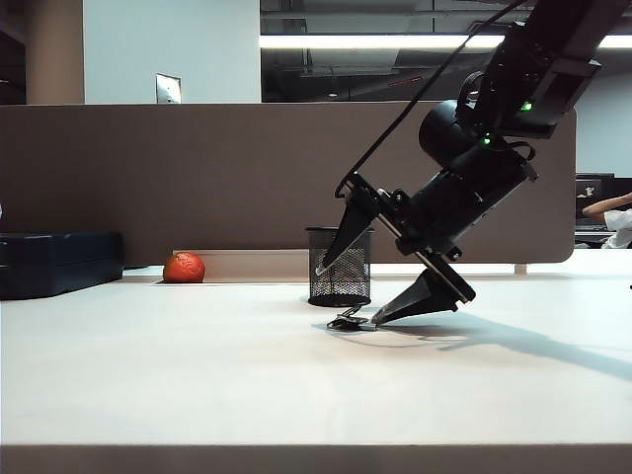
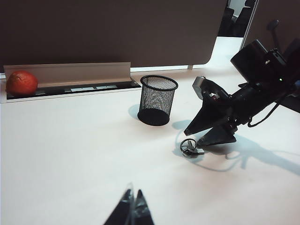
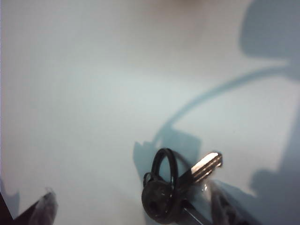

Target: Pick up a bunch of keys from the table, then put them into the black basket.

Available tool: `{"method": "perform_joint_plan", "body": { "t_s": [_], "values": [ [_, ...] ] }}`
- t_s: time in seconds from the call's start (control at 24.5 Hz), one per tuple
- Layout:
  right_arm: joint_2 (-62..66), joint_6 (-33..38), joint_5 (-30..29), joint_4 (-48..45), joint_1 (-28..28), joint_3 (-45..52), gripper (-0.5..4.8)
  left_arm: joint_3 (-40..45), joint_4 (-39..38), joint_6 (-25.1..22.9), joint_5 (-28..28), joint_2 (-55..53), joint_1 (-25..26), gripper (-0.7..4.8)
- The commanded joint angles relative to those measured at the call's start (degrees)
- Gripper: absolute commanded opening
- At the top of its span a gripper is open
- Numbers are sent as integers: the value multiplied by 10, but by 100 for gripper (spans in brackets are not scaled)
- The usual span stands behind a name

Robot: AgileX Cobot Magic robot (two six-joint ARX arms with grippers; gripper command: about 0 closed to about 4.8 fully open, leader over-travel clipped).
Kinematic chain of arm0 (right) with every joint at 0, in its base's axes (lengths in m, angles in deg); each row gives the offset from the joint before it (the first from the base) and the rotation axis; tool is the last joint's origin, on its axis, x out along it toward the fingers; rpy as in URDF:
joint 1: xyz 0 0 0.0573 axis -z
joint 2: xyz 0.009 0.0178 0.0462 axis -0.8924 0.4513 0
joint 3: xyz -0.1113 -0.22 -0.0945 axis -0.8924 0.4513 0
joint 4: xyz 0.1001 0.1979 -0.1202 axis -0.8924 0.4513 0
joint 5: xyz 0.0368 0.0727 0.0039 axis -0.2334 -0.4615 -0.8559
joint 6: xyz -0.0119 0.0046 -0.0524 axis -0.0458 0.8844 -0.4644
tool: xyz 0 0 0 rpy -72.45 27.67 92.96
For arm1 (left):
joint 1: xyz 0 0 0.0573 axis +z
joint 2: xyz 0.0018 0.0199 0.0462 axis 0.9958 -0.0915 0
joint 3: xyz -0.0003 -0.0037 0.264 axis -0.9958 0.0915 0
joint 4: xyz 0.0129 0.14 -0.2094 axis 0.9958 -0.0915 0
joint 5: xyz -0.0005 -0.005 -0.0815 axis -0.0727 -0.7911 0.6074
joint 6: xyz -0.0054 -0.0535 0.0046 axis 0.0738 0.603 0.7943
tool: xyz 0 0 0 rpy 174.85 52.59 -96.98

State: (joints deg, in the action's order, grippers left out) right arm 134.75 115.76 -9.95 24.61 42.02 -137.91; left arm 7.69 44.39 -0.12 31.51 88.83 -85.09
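Note:
The bunch of keys [image 1: 348, 321] [image 2: 189, 148] [image 3: 164, 197], a dark ring and fob with a silvery key, lies flat on the table [image 1: 197, 365] just in front of the black basket [image 1: 351, 281] [image 2: 158, 100]. My right gripper [image 1: 346, 294] [image 2: 192, 138] [image 3: 133, 208] is open and tilted down over the keys. One fingertip [image 1: 373, 320] rests at table level right beside them; the other hangs higher, in front of the basket. The keys sit between the fingers, close to one of them. My left gripper [image 2: 134, 194] is shut and empty, well back from the keys.
A red-orange fruit [image 1: 184, 268] [image 2: 21, 83] lies at the back left by a pale rail. A dark blue box [image 1: 59, 262] stands at the far left. The grey-brown partition [image 1: 197, 168] closes off the back of the table.

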Motion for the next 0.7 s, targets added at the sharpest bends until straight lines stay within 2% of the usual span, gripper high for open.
{"method": "perform_joint_plan", "body": {
  "t_s": [0.04,0.08,0.16,0.41,0.57,0.7],
  "values": [
    [2,1,4,-1,-1,-2,382,-2,3,-2,2,0,0,-5],
    [2,1,4,-2,-1,-2,337,-2,3,-2,2,0,0,-6],
    [2,1,4,-5,-1,-2,304,-2,3,-2,2,0,0,-5],
    [5,1,18,0,-1,-2,299,-2,3,-3,2,0,0,-5],
    [9,1,19,-1,-1,-2,216,-2,3,-3,2,0,0,-5],
    [10,1,22,2,-1,-2,205,-2,3,-3,2,0,0,-6]
  ]
}}
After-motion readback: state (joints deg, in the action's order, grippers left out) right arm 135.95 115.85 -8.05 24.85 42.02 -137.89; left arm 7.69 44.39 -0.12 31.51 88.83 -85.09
